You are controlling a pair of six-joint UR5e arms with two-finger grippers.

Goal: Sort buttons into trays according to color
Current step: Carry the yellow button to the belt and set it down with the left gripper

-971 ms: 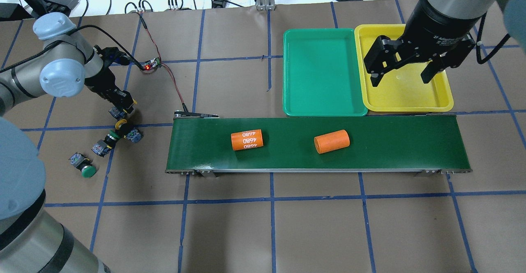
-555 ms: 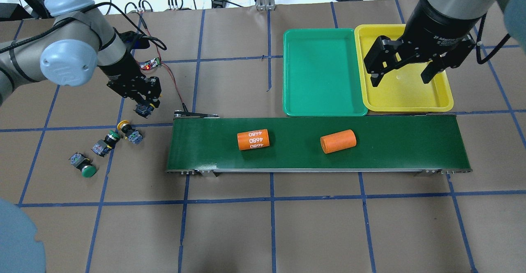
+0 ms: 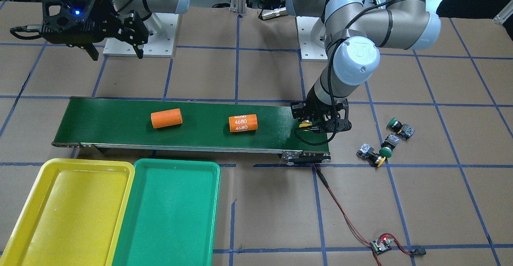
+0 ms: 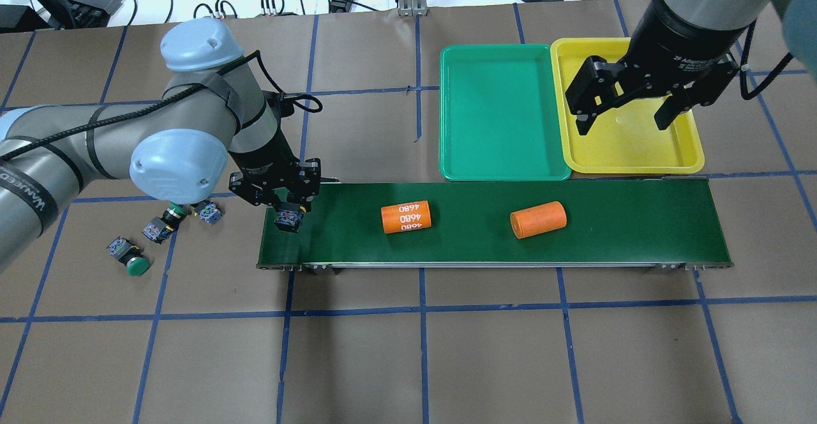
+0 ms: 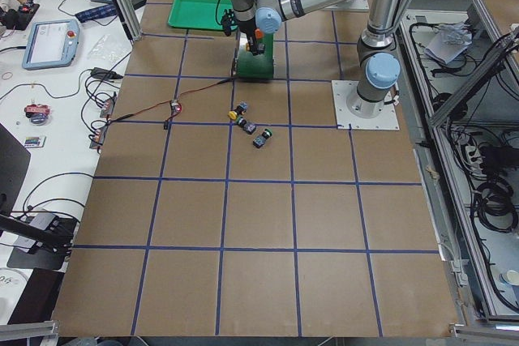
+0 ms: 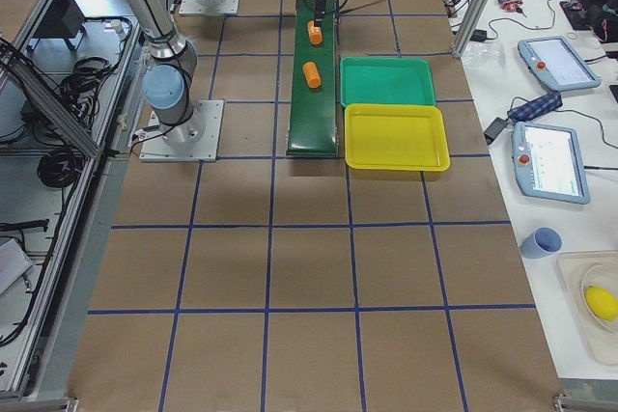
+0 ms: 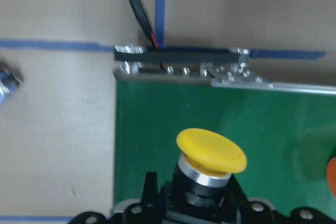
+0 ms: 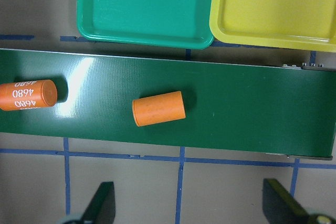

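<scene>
My left gripper (image 4: 288, 216) is shut on a yellow button (image 7: 211, 150) and holds it just above the left end of the dark green conveyor belt (image 4: 638, 219); its yellow cap also shows in the front view (image 3: 304, 125). Three buttons lie on the table left of the belt: a green one (image 4: 135, 264), a second green one (image 4: 164, 219) and a yellow one (image 3: 378, 160). The green tray (image 4: 498, 111) and the yellow tray (image 4: 638, 146) sit side by side behind the belt, both holding nothing. My right gripper (image 4: 622, 124) is open and empty high above the right half of the belt.
Two orange cylinders ride on the belt, one marked 4680 (image 4: 406, 217) and one plain (image 4: 538, 219). A red-black cable runs from the belt's left end to a small circuit board (image 3: 380, 245).
My left gripper has carried the yellow button from the table rightward to over the belt's left end. Both orange cylinders have drifted right. The right arm has not moved.
</scene>
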